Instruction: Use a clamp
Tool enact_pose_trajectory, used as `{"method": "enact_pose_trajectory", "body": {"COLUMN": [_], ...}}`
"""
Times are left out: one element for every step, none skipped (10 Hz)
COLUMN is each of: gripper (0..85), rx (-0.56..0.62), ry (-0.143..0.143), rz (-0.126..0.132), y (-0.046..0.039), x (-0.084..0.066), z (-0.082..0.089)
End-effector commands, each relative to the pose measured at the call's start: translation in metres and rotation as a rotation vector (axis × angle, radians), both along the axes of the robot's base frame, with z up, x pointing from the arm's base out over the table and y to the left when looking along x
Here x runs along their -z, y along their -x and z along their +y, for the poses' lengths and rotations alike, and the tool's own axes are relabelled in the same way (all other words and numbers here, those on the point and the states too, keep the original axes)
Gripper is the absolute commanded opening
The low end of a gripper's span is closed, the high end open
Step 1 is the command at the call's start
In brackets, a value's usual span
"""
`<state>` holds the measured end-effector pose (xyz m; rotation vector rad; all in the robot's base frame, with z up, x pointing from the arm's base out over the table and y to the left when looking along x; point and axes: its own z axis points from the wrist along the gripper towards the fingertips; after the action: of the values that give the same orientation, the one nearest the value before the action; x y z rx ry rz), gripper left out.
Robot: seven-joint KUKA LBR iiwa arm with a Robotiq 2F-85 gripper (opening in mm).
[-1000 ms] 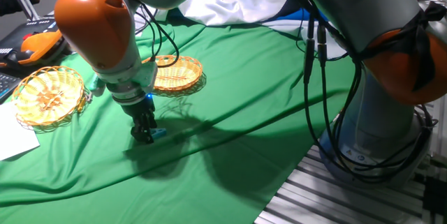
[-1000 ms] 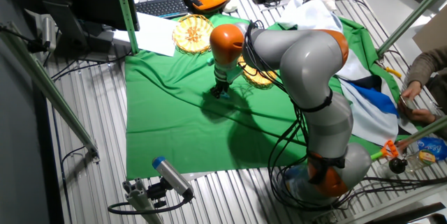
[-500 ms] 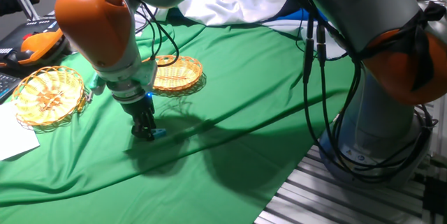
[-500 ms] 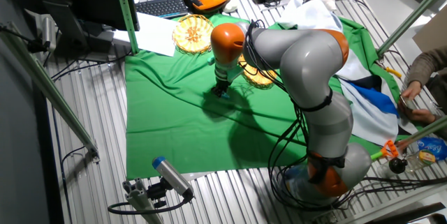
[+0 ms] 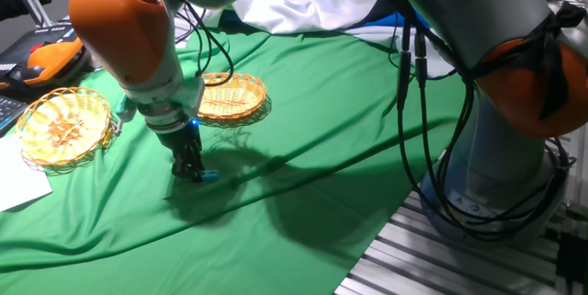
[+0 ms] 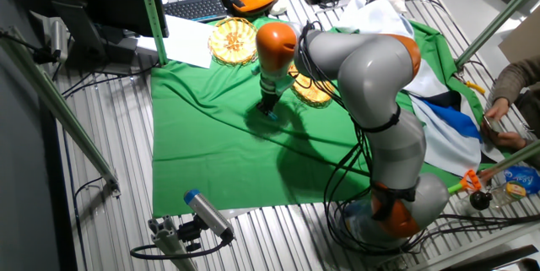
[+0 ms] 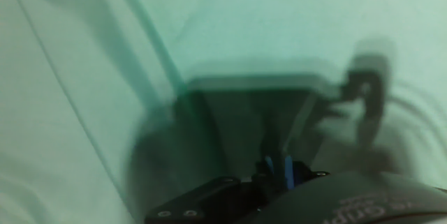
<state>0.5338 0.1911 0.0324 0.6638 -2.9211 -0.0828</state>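
both fixed views show fingers (image 5: 190,172) pinching the teal clamp (image 5: 209,175); hand view is blurred.

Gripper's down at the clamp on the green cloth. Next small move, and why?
Probably a short straight lift. The gripper stands vertical with its tips low at the green cloth, and the teal clamp pokes out beside the fingers, apparently pinched. The hand view is blurred, so the grip is not certain; a small raise would show whether the clamp comes along before going toward the baskets.
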Motion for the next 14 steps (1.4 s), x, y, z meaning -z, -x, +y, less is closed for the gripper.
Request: {"method": "enact_pose_trajectory", "body": {"gripper": [0.0,0.0,0.0,0.0,0.0,0.0,0.0,0.0,0.0,0.0,0.0,0.0,0.0,0.0], "rx": [0.000,0.000,0.001,0.003,0.003,0.003,0.002,0.006,0.030,0.046,0.073,0.091,0.124,0.178], "ry": [0.002,0.005,-0.006,-0.006,-0.010,-0.007,-0.006,-0.008,-0.006,-0.005,-0.015,-0.014,-0.015,-0.027], "rz": [-0.002,-0.014,-0.051,-0.120,-0.137,-0.115,-0.111,-0.111,-0.102,-0.088,-0.079,-0.074,-0.060,-0.044], "y": [-0.0019,-0.0047,-0.0064,-0.0070,-0.0102,-0.0154,-0.0177,-0.0201,-0.0225,-0.0251,-0.0255,-0.0245,-0.0228,-0.0214], "x": [-0.005,-0.018,-0.032,-0.045,-0.057,-0.069,-0.078,-0.087,-0.095,-0.104,-0.110,-0.115,-0.119,-0.122], "z": [0.000,-0.001,-0.002,-0.005,-0.008,-0.012,-0.015,-0.018,-0.022,-0.025,-0.026,-0.024,-0.022,-0.021]}}
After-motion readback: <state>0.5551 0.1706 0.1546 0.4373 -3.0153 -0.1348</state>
